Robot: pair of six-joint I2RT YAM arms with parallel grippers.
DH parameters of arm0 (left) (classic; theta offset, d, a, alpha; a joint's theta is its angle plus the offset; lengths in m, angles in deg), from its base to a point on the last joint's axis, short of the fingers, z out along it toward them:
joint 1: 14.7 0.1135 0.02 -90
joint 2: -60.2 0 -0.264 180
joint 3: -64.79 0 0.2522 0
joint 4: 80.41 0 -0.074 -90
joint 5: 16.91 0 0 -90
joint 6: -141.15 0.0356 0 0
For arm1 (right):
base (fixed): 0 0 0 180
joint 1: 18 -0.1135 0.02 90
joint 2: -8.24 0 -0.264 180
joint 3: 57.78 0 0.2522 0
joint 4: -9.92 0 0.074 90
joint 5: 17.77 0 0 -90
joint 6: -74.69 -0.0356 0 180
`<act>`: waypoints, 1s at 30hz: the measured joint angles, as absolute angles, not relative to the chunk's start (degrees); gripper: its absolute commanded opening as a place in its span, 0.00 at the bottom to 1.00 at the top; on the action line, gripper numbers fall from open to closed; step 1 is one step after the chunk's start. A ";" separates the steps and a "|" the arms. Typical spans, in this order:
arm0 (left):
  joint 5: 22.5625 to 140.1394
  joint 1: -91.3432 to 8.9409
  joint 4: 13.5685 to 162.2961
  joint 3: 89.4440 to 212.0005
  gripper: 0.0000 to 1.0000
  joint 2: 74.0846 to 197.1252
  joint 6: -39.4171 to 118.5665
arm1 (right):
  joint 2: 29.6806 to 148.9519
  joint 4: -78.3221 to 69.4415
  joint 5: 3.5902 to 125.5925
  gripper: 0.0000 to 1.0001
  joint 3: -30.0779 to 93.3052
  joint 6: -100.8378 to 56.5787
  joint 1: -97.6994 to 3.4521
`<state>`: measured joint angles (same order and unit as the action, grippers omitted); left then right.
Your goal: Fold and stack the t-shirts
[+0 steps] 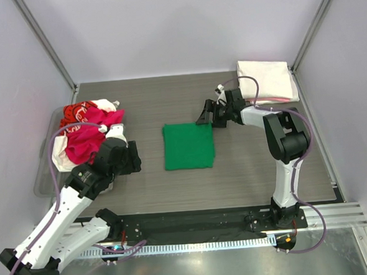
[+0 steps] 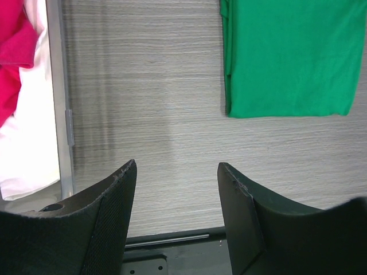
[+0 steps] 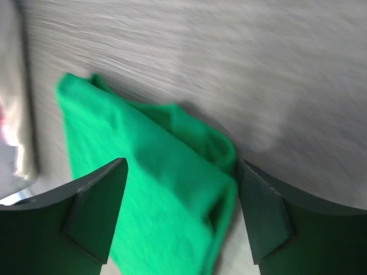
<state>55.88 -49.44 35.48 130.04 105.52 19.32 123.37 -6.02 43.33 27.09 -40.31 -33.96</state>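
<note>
A folded bright green t-shirt [image 1: 188, 146] lies flat in the middle of the table; it also shows in the left wrist view [image 2: 289, 57] and the right wrist view [image 3: 155, 189]. My right gripper [image 1: 205, 114] is open and hovers at the shirt's far right corner, its jaws either side of that corner [image 3: 182, 172]. My left gripper [image 1: 135, 162] is open and empty, left of the shirt [image 2: 176, 172]. A pile of magenta-red, white and printed red t-shirts [image 1: 83, 134] lies at the left. Folded cream-white and pink shirts [image 1: 266, 81] are stacked at the far right.
A clear plastic bin [image 1: 46, 177] holds the unfolded pile at the left edge; its rim shows in the left wrist view [image 2: 60, 103]. Metal frame posts stand at the back corners. The arm bases sit on a black rail [image 1: 195, 221] at the near edge.
</note>
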 measured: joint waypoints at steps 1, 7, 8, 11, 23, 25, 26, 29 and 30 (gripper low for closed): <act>55.88 -49.44 35.50 130.04 0.60 105.52 19.32 | 124.15 -3.70 41.88 0.75 26.98 -41.12 -33.94; 55.66 -49.40 35.48 130.04 0.60 105.50 19.32 | 125.49 12.25 35.00 0.59 19.59 -46.91 -33.70; 55.62 -49.38 35.48 130.04 0.60 105.50 19.30 | 125.44 14.70 33.73 0.55 18.00 -47.76 -33.64; 55.51 -49.25 35.48 130.04 0.60 105.48 19.30 | 125.16 19.20 30.85 0.40 14.30 -49.60 -33.64; 55.46 -49.18 35.48 130.04 0.59 105.06 19.30 | 124.92 10.29 28.73 0.01 15.14 -48.24 -33.55; 55.29 -49.18 35.48 130.04 0.59 104.80 19.30 | 124.02 1.72 31.79 0.01 19.68 -43.52 -33.53; 55.20 -49.18 35.48 130.04 0.59 104.69 19.30 | 123.17 -2.72 33.78 0.01 22.15 -40.81 -33.37; 54.68 -49.18 35.22 130.06 0.59 104.54 19.30 | 120.07 -12.01 38.67 0.01 27.92 -34.69 -32.35; 54.35 -49.18 34.89 130.12 0.59 104.58 19.32 | 118.89 -14.96 40.29 0.01 30.00 -32.68 -31.84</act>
<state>54.35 -49.18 34.89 130.12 104.58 19.32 118.89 -14.96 40.29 30.00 -32.68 -31.84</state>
